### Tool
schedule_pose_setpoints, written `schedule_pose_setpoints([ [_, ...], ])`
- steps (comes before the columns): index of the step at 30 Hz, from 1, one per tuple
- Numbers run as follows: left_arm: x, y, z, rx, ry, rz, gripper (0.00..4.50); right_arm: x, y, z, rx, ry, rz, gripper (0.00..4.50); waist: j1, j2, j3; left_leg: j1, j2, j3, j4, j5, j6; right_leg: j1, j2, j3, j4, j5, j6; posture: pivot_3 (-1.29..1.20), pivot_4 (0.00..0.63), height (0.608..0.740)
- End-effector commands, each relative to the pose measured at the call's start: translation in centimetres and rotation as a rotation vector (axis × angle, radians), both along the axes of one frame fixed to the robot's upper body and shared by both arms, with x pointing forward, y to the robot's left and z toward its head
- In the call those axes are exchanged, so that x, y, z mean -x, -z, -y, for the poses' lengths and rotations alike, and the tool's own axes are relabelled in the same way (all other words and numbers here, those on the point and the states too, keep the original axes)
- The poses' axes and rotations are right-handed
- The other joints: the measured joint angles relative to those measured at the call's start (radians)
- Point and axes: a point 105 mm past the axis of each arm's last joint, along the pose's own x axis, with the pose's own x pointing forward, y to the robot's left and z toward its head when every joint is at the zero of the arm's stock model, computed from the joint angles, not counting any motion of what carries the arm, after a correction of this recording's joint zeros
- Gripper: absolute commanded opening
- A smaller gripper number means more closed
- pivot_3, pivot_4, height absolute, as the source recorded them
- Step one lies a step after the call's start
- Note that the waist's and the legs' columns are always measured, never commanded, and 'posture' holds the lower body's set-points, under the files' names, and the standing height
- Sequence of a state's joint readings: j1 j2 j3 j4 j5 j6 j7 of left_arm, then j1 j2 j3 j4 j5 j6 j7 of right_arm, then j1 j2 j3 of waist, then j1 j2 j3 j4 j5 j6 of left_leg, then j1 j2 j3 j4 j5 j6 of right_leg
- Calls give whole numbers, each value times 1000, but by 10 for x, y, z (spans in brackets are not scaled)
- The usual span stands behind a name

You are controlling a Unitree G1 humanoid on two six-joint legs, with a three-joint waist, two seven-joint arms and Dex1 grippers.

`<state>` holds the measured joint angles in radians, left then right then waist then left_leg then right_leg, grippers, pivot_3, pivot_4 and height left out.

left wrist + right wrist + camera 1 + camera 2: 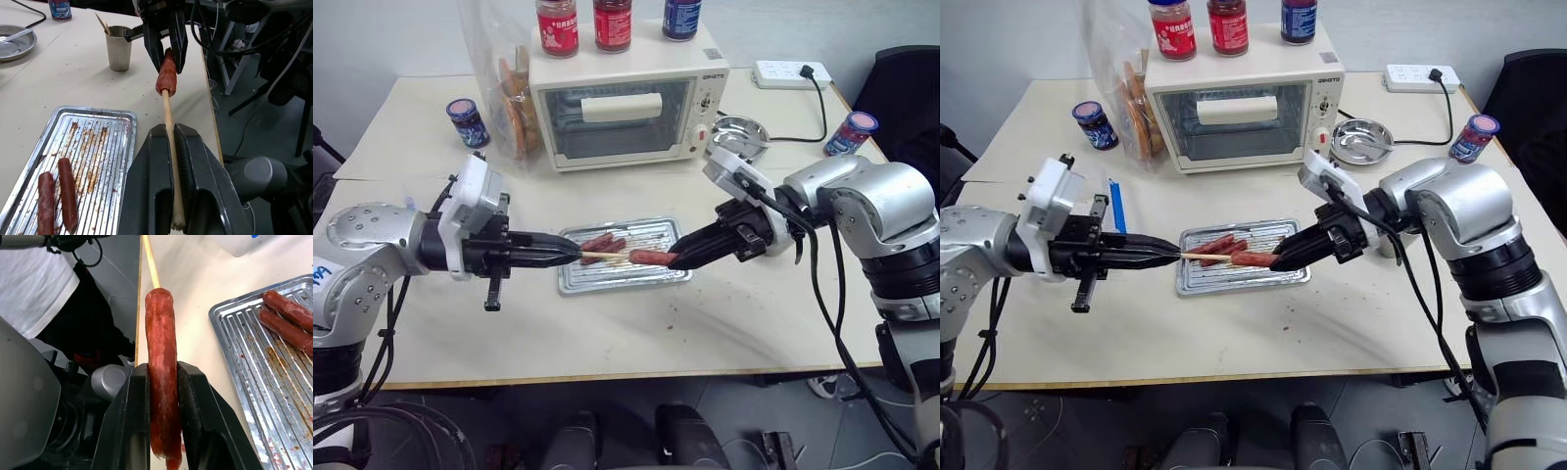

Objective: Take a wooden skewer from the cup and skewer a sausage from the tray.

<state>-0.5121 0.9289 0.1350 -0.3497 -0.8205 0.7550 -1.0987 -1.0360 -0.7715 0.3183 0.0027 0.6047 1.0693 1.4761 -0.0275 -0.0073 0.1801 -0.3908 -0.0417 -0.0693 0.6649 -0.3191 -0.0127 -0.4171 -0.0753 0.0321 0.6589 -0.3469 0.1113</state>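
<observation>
My left gripper [576,255] is shut on the wooden skewer [603,257], which runs level above the tray [607,282]. The skewer's tip sits in the end of a reddish-brown sausage [648,257]. My right gripper [677,258] is shut on that sausage's other end. In the right wrist view the sausage [161,333] stands between the fingers and the skewer [150,262] enters its far end. Two more sausages [603,243] lie side by side on the tray's ribbed floor. The grey metal cup [119,48], with sticks in it, stands on the table behind the right gripper.
A white toaster oven [622,108] with jars on top stands at the back, a clear bag of food [509,98] to its left. A shiny steel dish [739,132], a power strip [788,73], a small jar [468,119] and a can [850,132] sit around it.
</observation>
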Motion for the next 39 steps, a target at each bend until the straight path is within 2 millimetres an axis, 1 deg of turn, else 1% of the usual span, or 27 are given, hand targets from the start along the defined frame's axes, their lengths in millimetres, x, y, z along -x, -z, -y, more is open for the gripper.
schedule_pose_setpoints([
  [1,6,-8,8,2,41,40,0,5,-16,-5,-32,-32,58,792,0,0,0,0,0,0,0,0,0,0,0,0,0,0,0,0,150,740],
  [6,3,-6,12,0,49,41,0,7,-16,-8,-34,-51,67,792,-1,0,0,0,0,0,0,0,0,0,0,0,0,0,0,0,150,740],
  [13,2,-1,17,-3,68,36,0,15,-23,-17,-55,-93,79,792,0,0,0,0,0,0,0,0,0,0,0,0,0,0,0,0,150,740],
  [21,-1,4,17,6,48,39,0,18,-25,-18,-65,-94,88,792,0,0,0,0,0,0,1,0,0,0,0,0,0,0,0,0,150,740],
  [24,-2,5,17,16,29,41,0,17,-25,-18,-67,-81,93,1306,-1,0,0,0,0,0,1,0,0,0,0,0,0,0,0,0,150,740],
  [26,-2,5,15,27,4,42,0,13,-23,-17,-64,-56,117,1797,-1,0,0,0,0,0,0,0,0,0,0,0,0,0,0,0,150,740],
  [27,-2,5,14,31,-6,42,0,11,-23,-17,-62,-45,131,2123,-1,0,0,0,0,0,0,0,0,0,0,0,0,0,0,0,150,740],
  [29,-1,6,7,45,-57,40,0,-2,-23,-15,-66,38,207,2522,-1,0,0,0,0,0,1,0,0,0,0,0,0,0,0,0,150,740],
  [30,-1,7,3,52,-84,39,0,-9,-25,-15,-75,80,245,2810,-2,0,0,0,0,0,1,0,0,0,0,0,0,0,0,0,150,740],
  [32,2,8,-2,72,-131,36,0,-17,-28,-14,-95,136,296,2810,-1,0,0,0,0,0,0,0,0,-1,0,0,0,0,0,0,150,740],
  [34,6,10,-7,96,-179,28,0,-21,-31,-12,-110,165,341,2810,-2,0,0,0,0,0,0,0,0,-1,0,1,0,0,0,0,150,740],
  [39,16,16,-26,152,-335,1,0,-22,-40,-12,-160,198,406,2810,0,0,0,0,0,0,0,0,0,-1,-1,1,0,0,0,0,150,740],
])
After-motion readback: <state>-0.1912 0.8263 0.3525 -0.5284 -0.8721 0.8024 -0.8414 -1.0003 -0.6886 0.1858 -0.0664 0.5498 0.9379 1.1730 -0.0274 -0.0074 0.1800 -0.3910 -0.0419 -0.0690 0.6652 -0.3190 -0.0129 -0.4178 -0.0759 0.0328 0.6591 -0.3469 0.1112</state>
